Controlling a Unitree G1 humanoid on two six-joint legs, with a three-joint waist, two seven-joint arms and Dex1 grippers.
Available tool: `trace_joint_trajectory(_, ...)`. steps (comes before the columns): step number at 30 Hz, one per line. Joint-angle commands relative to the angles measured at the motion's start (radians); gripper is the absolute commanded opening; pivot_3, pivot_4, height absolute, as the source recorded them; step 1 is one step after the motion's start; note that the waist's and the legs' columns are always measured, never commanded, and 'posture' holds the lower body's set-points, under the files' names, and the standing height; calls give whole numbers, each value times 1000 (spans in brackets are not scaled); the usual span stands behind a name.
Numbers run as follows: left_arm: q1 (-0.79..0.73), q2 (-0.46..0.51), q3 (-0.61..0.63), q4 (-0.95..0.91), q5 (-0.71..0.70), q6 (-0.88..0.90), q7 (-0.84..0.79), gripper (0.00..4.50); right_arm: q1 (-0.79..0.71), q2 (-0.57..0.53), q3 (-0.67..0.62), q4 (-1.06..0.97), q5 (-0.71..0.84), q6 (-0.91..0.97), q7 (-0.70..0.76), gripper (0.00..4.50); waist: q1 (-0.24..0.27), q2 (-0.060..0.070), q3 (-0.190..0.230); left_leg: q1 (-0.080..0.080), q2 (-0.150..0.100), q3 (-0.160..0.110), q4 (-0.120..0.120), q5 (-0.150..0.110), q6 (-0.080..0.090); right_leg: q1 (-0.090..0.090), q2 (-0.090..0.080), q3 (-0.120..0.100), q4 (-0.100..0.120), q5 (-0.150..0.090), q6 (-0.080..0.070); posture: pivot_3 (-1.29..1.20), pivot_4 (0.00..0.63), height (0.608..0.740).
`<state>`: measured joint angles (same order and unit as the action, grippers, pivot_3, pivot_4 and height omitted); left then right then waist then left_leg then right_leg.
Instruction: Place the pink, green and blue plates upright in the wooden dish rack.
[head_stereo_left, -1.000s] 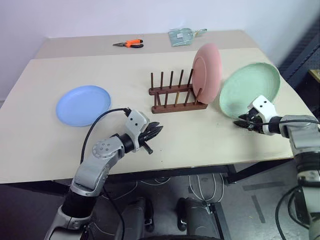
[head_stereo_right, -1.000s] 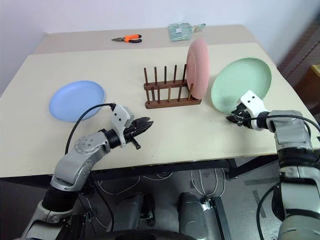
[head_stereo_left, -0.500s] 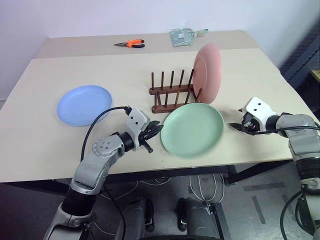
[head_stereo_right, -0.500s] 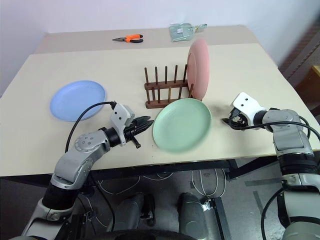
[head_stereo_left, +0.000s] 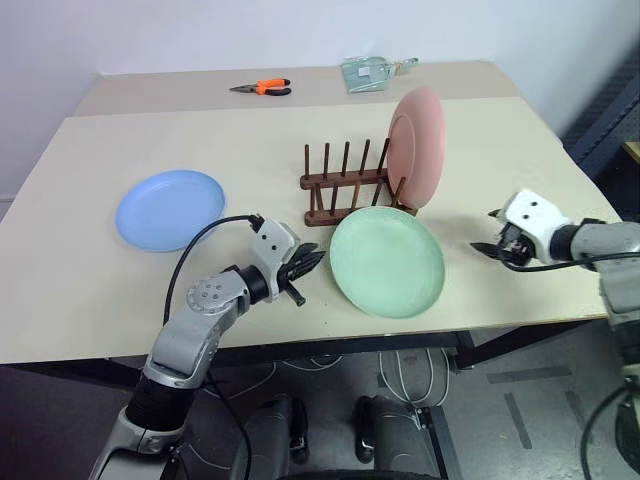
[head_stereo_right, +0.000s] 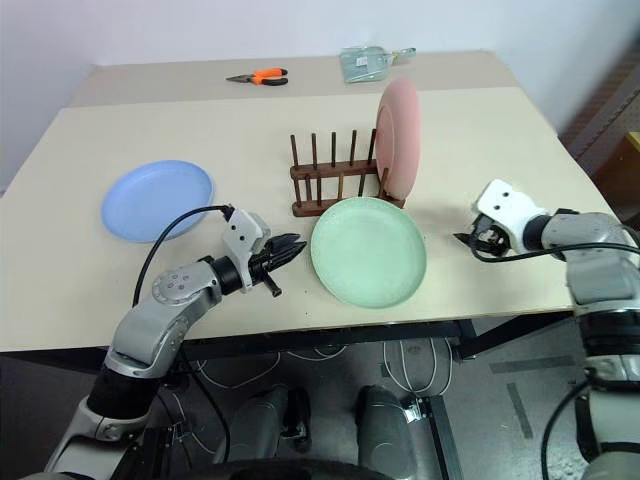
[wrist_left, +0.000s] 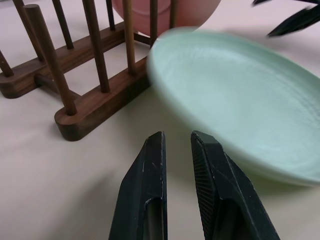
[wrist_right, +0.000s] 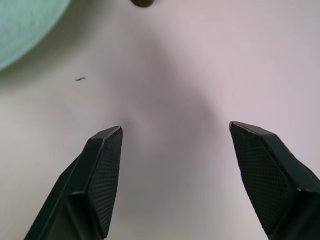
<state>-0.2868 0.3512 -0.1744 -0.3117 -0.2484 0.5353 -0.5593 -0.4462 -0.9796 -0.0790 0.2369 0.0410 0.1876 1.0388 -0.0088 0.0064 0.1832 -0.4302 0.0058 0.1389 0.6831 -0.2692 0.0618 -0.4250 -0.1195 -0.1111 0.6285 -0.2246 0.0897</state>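
The pink plate (head_stereo_left: 416, 147) stands upright in the right end of the wooden dish rack (head_stereo_left: 340, 190). Just in front of the rack, the green plate (head_stereo_left: 387, 262) lies on the table, its far rim close to the rack's base; it looks blurred in the left wrist view (wrist_left: 240, 105). At the left the blue plate (head_stereo_left: 170, 208) lies flat. My left gripper (head_stereo_left: 312, 265) is shut and empty, pointing at the green plate's left rim from a short gap. My right gripper (head_stereo_left: 488, 238) hovers open and empty to the right of the green plate.
Orange-handled pliers (head_stereo_left: 262, 88) and a small clear dustpan (head_stereo_left: 368, 72) lie at the table's far edge. The table's front edge (head_stereo_left: 400, 335) runs just below the green plate. Bare tabletop lies between the blue plate and the rack.
The green plate left my right gripper, where it was held tilted up at the right, and now lies in front of the rack. The right gripper opened wide and rose; the left arm stayed still.
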Motion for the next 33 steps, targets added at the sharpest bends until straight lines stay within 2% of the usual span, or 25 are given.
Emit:
trace_joint_trajectory(1, -7, 15, 23, -14, 0, -23, -8, 794, 25, -82, -89, -153, 116, 66, 108, 4450, -1, 0, 0, 0, 0, 0, 0, 0, 0, 0, 0, 0, 0, 0, 0, 0, 150, 740)
trace_joint_trajectory(5, -9, 52, 53, 5, -11, -29, -31, 794, 70, -119, -136, -440, 353, 298, 213, 4450, -4, 0, 0, 0, 1, 0, 0, 0, 0, 0, -1, 0, 0, 0, 0, 0, 150, 740)
trace_joint_trajectory(8, -12, 78, 75, 25, -12, -38, -47, 794, 141, -128, -99, -624, 428, 365, 243, 4450, -1, 0, 0, 0, 2, -1, 0, 0, 0, 0, -2, 0, 0, 0, -1, 0, 150, 740)
trace_joint_trajectory(11, -20, 93, 101, 43, -15, -41, -50, 794, 201, -121, -2, -713, 361, 330, 217, 4450, 7, -1, 0, 0, 1, -2, 0, -2, 1, 0, -4, 0, -1, 0, -1, 0, 150, 740)
trace_joint_trajectory(19, 1, 89, 98, 14, -16, -31, -50, 794, 173, -56, 188, -593, 175, 192, 143, 4450, 20, -2, 0, -1, -1, -1, 0, -3, 0, -1, -6, -1, -2, 0, -1, 0, 150, 740)
trace_joint_trajectory(22, 3, 82, 94, 4, -14, -26, -44, 794, 166, -27, 235, -524, 111, 124, 129, 3680, 20, -2, 0, -1, -1, -1, 0, -2, 1, 0, -6, -1, -2, 0, -1, 0, 150, 740)
trace_joint_trajectory(25, 8, 79, 96, -10, -16, -18, -42, 794, 170, -17, 260, -468, 64, 54, 128, 2187, 21, -2, 0, -1, -1, -1, 0, -2, 2, 0, -5, -1, -2, 0, -1, 0, 150, 740)
trace_joint_trajectory(29, 17, 83, 102, -19, -20, -15, -43, 794, 182, -23, 249, -461, 75, 0, 151, 131, 20, -1, 0, -1, -1, -1, 0, -2, 2, 0, -5, -2, -2, 0, -1, 0, 150, 740)
trace_joint_trajectory(33, 19, 83, 102, -21, -20, -14, -43, 794, 226, -48, 211, -498, 115, -31, 191, 54, 24, -3, -1, -1, -1, -1, 1, -2, 2, 1, -5, -3, -2, 0, -1, 0, 150, 740)
